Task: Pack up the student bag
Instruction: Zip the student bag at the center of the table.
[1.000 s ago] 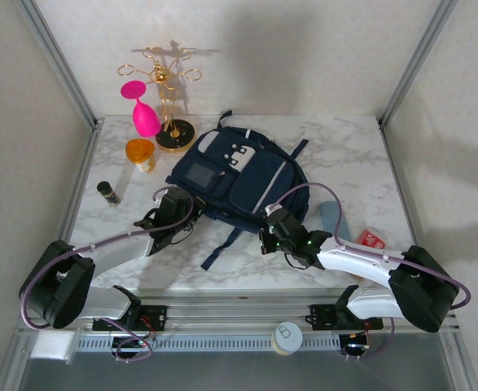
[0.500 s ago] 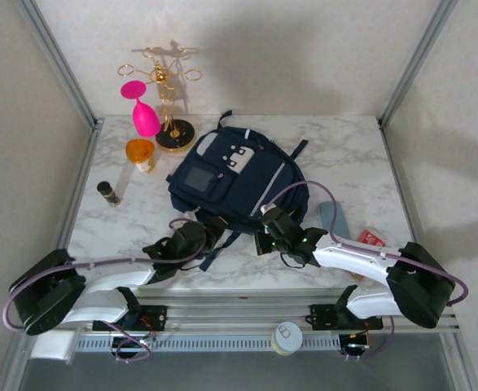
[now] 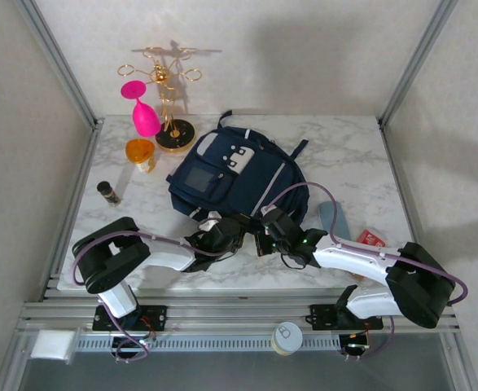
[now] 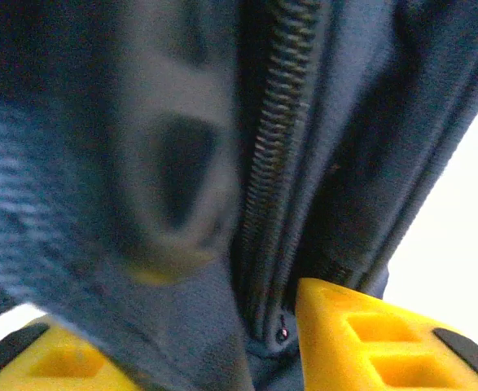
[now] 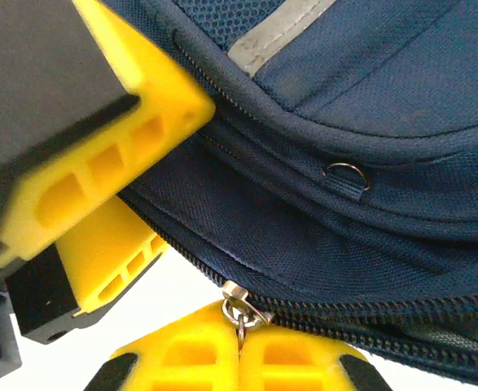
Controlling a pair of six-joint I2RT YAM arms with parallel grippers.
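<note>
On the far half of the worktop [image 3: 353, 163], at its middle: one student bag [image 3: 239, 173], navy with pale stripes, lying flat with its front pockets up and its lower edge toward the arms.

Right hand [image 5: 240, 346]: fingers closed together on the metal zip pull [image 5: 237, 303] at the bag's near edge. We judge this grip is meant to draw the zip along and open the main compartment for packing.

Left hand [image 4: 222, 358]: pressed close against the bag just beside the right hand, its yellow fingers [image 4: 361, 334] standing apart with a fold of navy fabric and the zip [image 4: 273, 147] between them. Whether they pinch the fabric we cannot tell. We read its place as a brace, steadying the cloth so the zip runs instead of dragging the bag.

Other items, all apart from the bag:
- gold wire stand [image 3: 167, 90] and pink glass [image 3: 143, 114], far left;
- orange cup [image 3: 140, 153] and small dark tube [image 3: 107, 192], left;
- flat blue-grey piece [image 3: 332, 218] and red packet [image 3: 371, 239], right.

Surface: white marble-patterned, matt. Room: pale walls on three sides with bare metal posts at the corners.
</note>
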